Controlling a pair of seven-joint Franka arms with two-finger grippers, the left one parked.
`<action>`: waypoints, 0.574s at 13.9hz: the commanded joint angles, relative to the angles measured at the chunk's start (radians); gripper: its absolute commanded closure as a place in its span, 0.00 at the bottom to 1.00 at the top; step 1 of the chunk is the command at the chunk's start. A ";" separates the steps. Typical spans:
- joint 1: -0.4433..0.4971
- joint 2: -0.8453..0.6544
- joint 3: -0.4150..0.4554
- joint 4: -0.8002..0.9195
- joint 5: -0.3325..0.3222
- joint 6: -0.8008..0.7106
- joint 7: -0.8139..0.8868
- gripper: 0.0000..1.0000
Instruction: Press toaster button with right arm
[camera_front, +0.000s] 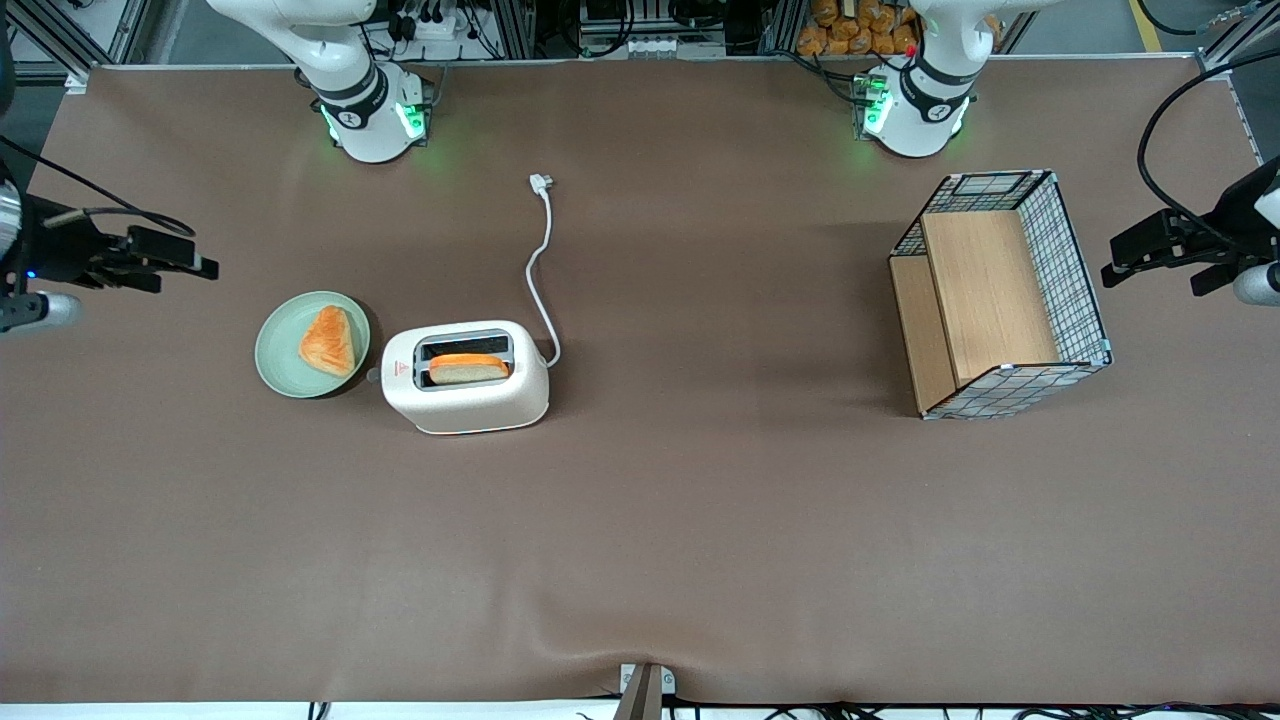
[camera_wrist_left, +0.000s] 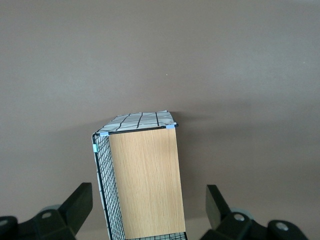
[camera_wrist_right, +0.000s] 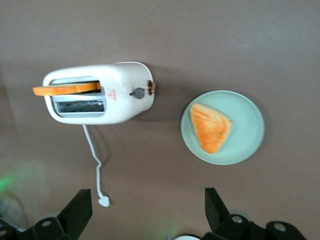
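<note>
The cream-white toaster (camera_front: 465, 378) (camera_wrist_right: 100, 92) stands on the brown table with a slice of toast (camera_front: 468, 368) sticking up from the slot nearer the front camera. Its button (camera_front: 373, 376) (camera_wrist_right: 150, 88) is a small nub on the narrow end face by the red label, facing the green plate (camera_front: 275, 350). My right gripper (camera_front: 205, 262) (camera_wrist_right: 147, 197) hangs open above the table toward the working arm's end, well apart from the toaster and plate, with nothing between its fingers.
The green plate (camera_wrist_right: 250, 135) holds a triangular pastry (camera_front: 328, 340) beside the toaster's button end. The white cord (camera_front: 540, 270) runs from the toaster to a loose plug (camera_front: 541, 182). A wire basket with wooden boards (camera_front: 1000, 295) lies toward the parked arm's end.
</note>
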 joint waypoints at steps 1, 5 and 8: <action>0.014 0.000 0.016 0.073 -0.094 -0.051 0.057 0.00; 0.025 -0.027 0.050 0.084 -0.188 -0.051 0.057 0.00; 0.025 -0.039 0.058 0.110 -0.217 -0.054 0.057 0.00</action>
